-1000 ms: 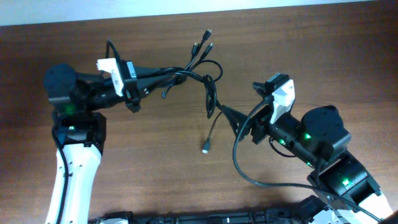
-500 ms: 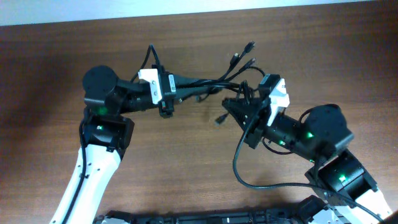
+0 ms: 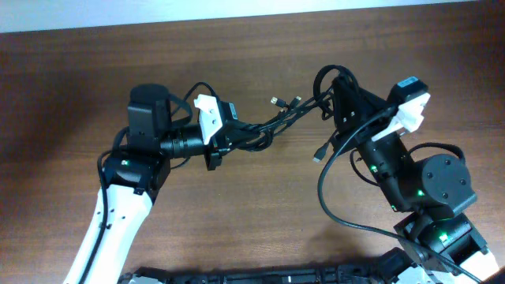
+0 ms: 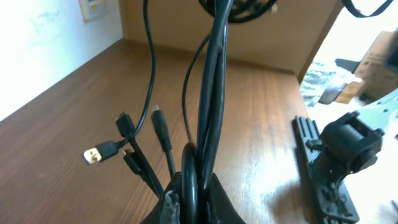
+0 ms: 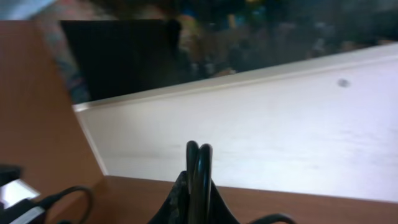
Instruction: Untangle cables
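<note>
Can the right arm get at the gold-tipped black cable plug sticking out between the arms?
Probably not yet: the right hand is shut on the tangled black cables, though the gold-tipped black cable plug sits close by.

Brown wood-grain table (image 3: 237, 229) fills the overhead view — just a pale strip of wall (image 3: 118, 9) along the far edge. Left wrist view catches a wall plate (image 4: 93, 7) on a white wall, plus a cardboard box (image 4: 382, 56) in bright light.
</note>
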Controlling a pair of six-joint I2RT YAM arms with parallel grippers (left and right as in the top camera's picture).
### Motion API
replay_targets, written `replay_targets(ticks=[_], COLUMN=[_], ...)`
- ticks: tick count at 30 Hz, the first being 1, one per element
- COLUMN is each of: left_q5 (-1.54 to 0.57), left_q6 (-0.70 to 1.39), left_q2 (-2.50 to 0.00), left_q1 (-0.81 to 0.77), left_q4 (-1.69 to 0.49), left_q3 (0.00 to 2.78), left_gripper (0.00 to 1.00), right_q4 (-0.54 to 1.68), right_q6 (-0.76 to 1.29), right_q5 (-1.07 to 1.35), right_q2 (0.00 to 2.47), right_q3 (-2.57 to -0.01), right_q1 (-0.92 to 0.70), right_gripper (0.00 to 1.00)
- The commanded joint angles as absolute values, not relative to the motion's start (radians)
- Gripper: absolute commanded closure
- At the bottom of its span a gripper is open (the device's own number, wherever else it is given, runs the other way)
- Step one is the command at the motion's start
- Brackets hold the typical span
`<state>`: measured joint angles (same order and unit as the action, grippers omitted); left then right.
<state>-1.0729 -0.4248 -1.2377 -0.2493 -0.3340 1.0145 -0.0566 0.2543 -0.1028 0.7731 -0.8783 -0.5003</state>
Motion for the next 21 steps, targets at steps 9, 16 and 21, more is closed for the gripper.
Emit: replay_targets(ticks=[9, 16, 21], left_q5=[-0.788, -0.881, -1.039], left_q6=[-0.504, -0.527, -0.579], left_q2=[-1.230, -1.230, -1.230], left_q1=[-0.246, -0.246, -0.246], left_q4=[-0.422, -0.143, -0.020], left_q3=[1.010, 1.010, 1.010], left_gripper=[1.00, 1.00, 1.00], right_q4=[0.117, 0.390, 0.410], right_q6=[0.244, 0.180, 0.154], right_q5=[-0.614, -0.275, -0.073], right_q2=[0.680, 0.680, 0.680], right_q3=[-0.893, -0.893, -0.893], right_q1=[-0.496, -0.497, -0.497], right_gripper=[0.82, 0.30, 0.24])
